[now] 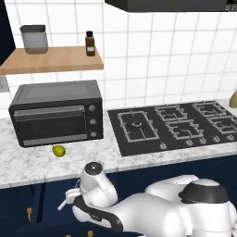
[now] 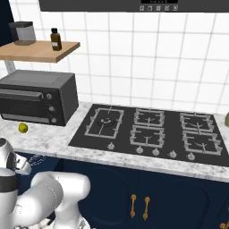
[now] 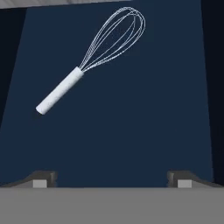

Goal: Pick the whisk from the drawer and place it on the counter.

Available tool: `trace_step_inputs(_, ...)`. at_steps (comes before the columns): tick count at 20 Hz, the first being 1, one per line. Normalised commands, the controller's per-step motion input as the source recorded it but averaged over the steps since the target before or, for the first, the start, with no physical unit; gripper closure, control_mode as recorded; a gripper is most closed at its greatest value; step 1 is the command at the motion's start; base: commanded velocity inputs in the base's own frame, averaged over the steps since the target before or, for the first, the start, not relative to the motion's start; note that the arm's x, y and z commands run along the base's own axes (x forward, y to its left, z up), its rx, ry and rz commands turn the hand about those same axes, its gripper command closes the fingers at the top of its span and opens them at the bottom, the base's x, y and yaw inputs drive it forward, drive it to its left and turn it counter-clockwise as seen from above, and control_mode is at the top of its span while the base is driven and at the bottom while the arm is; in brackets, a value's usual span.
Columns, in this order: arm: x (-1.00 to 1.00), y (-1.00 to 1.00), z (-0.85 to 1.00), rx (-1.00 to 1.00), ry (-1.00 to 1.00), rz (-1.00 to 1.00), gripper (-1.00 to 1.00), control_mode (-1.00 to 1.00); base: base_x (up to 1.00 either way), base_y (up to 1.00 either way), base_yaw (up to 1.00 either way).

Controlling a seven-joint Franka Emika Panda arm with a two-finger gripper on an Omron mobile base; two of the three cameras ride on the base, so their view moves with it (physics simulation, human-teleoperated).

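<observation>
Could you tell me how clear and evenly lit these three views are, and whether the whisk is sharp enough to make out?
Hand view: the whisk is sharp, its wires distinct against the dark drawer, with no glare. Left and right base views: flat, even rendered light, slightly soft; the counter shows no strong shadows.

The glossy white arm with rounded, bulbous link shells point(image 1: 152, 208) is seen broken by dark grey joint bands. A round grey cap is set on one joint, and a black dome on another. The pincer point(image 3: 112, 178) ends in two small dark finger tips point(image 3: 43, 178).
</observation>
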Motion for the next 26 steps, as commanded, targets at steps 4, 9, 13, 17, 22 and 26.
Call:
trace_step_inputs(4, -0.26, 0.0, -0.5, 0.02, 0.05, 0.0, -1.0, -1.0, 0.0, 0.0, 0.0)
trace_step_inputs(9, -0.46, 0.04, -0.45, 0.0, 0.08, 0.0, -1.0, -1.0, 0.0, 0.0, 0.0)
trace_step_inputs(13, -0.44, 0.06, -0.16, 0.0, 0.07, 0.0, -1.0, -1.0, 0.0, 0.0, 0.0)
trace_step_inputs(17, -0.44, 0.08, 0.0, 0.0, 0.1, 0.0, -1.0, -1.0, 0.0, 0.0, 0.0)
trace_step_inputs(22, -0.58, 0.26, 0.0, -0.01, 0.12, 0.0, -1.0, -1.0, 0.0, 0.0, 0.0)
trace_step_inputs(26, -0.46, 0.21, 0.0, -0.01, 0.05, -0.01, -1.0, -1.0, 0.0, 0.0, 0.0)
